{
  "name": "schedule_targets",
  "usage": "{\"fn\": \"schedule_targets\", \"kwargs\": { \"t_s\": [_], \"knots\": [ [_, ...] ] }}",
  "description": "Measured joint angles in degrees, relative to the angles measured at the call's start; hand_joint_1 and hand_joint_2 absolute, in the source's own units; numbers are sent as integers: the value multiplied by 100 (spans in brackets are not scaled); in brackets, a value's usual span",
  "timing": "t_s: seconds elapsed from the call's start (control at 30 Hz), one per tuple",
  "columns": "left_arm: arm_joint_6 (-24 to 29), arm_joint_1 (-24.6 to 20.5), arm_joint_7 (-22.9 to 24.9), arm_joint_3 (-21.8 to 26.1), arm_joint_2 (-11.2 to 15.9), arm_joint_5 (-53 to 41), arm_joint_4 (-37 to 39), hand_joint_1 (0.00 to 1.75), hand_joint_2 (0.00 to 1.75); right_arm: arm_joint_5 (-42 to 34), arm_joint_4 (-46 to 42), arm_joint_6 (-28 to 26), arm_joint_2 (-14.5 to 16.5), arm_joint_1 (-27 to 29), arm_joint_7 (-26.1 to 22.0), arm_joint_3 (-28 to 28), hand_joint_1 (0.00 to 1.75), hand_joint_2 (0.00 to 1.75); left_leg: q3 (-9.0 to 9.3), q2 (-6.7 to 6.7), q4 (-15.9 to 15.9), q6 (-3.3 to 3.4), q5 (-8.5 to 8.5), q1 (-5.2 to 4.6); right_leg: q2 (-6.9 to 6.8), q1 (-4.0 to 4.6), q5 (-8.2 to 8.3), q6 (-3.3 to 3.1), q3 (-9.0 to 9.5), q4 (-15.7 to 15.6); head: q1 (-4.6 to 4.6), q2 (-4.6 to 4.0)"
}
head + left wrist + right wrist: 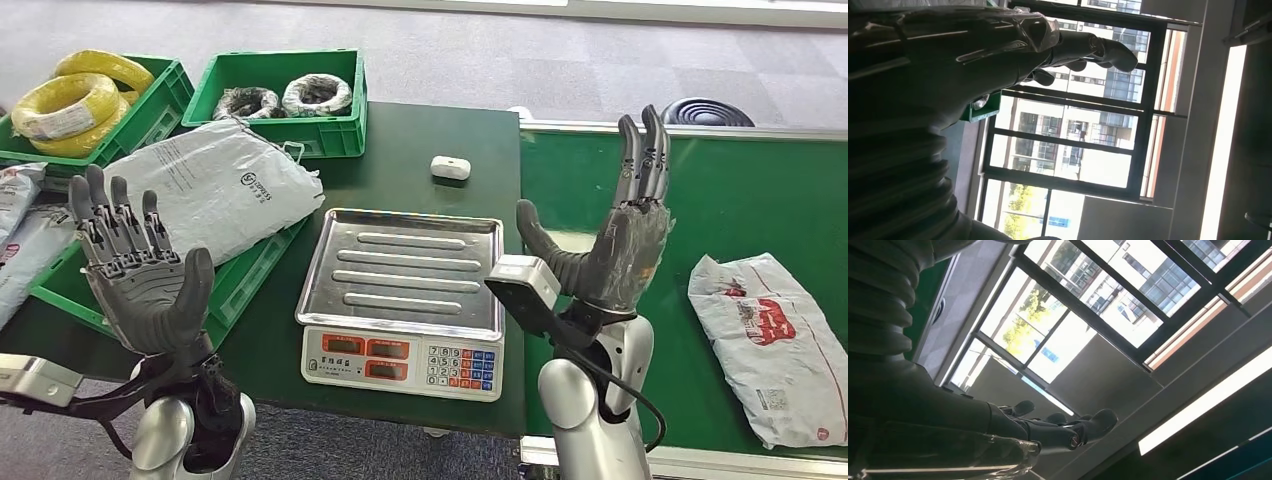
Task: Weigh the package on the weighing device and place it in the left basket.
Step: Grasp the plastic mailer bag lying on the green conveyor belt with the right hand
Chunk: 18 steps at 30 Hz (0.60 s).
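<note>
A white and red package [775, 340] lies flat on the green belt [720, 200] at the right. The scale [405, 300] stands mid-table with its steel pan bare. A grey package [215, 185] lies over the left green basket [235, 285]. My right hand [620, 235] is raised palm-in between the scale and the belt package, fingers straight up, holding nothing. My left hand [140, 270] is raised at the front left, fingers spread upward, empty. In both wrist views the hands [998, 40] [1013, 435] point toward windows and ceiling.
Two green bins [290, 90] at the back hold black cable coils [285, 98] and yellow cable coils [75, 100]. A small white object [450, 167] lies behind the scale. More grey packages [15, 230] sit at the far left. A black round object [708, 110] sits beyond the belt.
</note>
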Motion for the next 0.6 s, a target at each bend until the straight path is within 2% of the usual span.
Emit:
{"fn": "schedule_targets", "kwargs": {
  "t_s": [0.13, 0.33, 0.47, 0.6],
  "knots": [
    [-27, -1, 0, 1, -1, -1, 6, 0, 175, 275, 141, 61, -27, -124, 172, -76, 0, 175, -4, 0, 0, -1, -2, 0, 1, 0, -1, 0, -6, 0, -2, 0],
    [-111, 23, 0, 15, -55, -77, 44, 0, 175, 1579, 908, 327, -215, -685, 985, -665, 0, 175, -4, -2, 1, 0, -2, -1, -1, -1, 0, 1, -1, -1, 0, 0],
    [-202, 110, 0, 31, -77, -87, 43, 0, 175, 1992, 1831, 225, -571, -1208, 1164, -1252, 0, 175, -2, -5, 5, 2, 0, -2, -2, -3, 4, 5, 4, -1, 0, 0],
    [-212, 207, 0, 68, -83, -86, 21, 0, 175, 2016, 3104, -31, -1001, -1851, 1207, -1854, 0, 175, -3, -7, 7, 3, 0, -3, -3, -4, 5, 6, 4, -1, -1, 0]
  ]
}}
